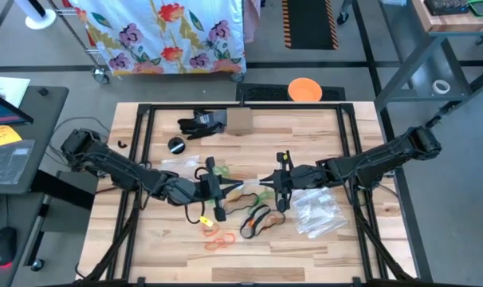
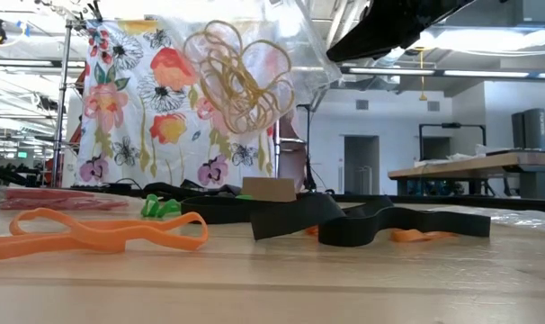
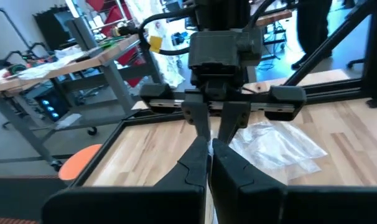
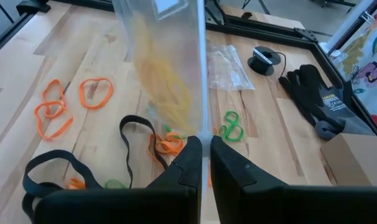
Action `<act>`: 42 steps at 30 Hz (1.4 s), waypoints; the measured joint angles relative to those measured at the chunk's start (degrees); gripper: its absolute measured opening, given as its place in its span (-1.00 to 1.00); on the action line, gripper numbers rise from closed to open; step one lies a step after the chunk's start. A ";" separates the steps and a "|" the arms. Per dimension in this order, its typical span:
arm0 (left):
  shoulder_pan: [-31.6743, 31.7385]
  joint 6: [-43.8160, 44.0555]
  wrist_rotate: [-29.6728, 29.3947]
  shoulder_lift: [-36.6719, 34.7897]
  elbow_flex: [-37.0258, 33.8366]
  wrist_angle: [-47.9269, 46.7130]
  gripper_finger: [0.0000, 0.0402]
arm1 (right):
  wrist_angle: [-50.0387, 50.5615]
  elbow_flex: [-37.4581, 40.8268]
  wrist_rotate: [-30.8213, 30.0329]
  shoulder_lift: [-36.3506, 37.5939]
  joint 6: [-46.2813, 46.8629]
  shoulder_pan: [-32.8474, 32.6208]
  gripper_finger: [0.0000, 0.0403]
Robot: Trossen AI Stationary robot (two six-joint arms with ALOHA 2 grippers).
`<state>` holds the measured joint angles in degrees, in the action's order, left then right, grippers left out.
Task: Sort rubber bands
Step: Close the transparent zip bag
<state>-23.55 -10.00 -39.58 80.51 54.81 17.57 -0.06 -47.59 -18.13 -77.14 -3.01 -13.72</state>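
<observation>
Orange rubber bands (image 2: 93, 232) and black rubber bands (image 2: 362, 223) lie on the table (image 2: 272, 288) nearest the low camera. Above, left gripper (image 1: 218, 189) and right gripper (image 1: 278, 185) fingers are both clamped on a clear bag (image 2: 254, 63) containing yellow rubber bands (image 2: 241, 76)

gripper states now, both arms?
Left gripper: shut on the clear bag edge, mid-table.
Right gripper: shut on the same clear bag, which holds yellow rubber bands.

Both arms meet mid-surface (image 1: 321, 239), blocking the centre; rubber bands (image 1: 256, 220) litter the near side, gloves (image 1: 202, 123) and a box (image 1: 239, 120) crowd the far edge.
</observation>
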 joint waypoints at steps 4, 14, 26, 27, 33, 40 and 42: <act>-1.12 -0.95 -3.29 -0.39 -0.02 -0.10 -1.00 | 0.84 0.00 0.00 0.00 0.02 0.00 -0.92; -1.64 -0.86 -4.37 -0.70 -0.02 -0.69 -1.00 | -0.46 0.04 0.00 0.00 0.03 0.00 -0.89; -1.66 -0.36 -6.45 -0.81 0.00 -1.90 -1.00 | -8.17 0.09 -4.00 -0.02 -2.10 -0.43 -0.36; -1.65 -0.35 -7.89 -0.81 0.00 -2.10 -1.00 | -8.52 0.09 -5.91 -0.02 -2.77 -0.75 -0.29; -2.52 -0.28 -12.21 -1.31 -0.02 -3.70 -1.00 | -6.17 0.02 -22.05 0.14 -5.15 -3.86 -0.02; -5.60 -1.88 -16.15 -2.69 -0.02 -4.24 -1.00 | 12.79 -0.02 -22.43 3.11 5.07 -2.79 -0.07; -5.98 -2.64 -16.92 -2.69 -0.02 -4.19 -1.00 | 14.54 0.34 -22.20 3.92 7.61 -1.29 -0.11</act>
<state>-29.52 -12.64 -56.50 77.82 54.78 13.37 14.47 -47.25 -40.33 -73.22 4.60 -15.01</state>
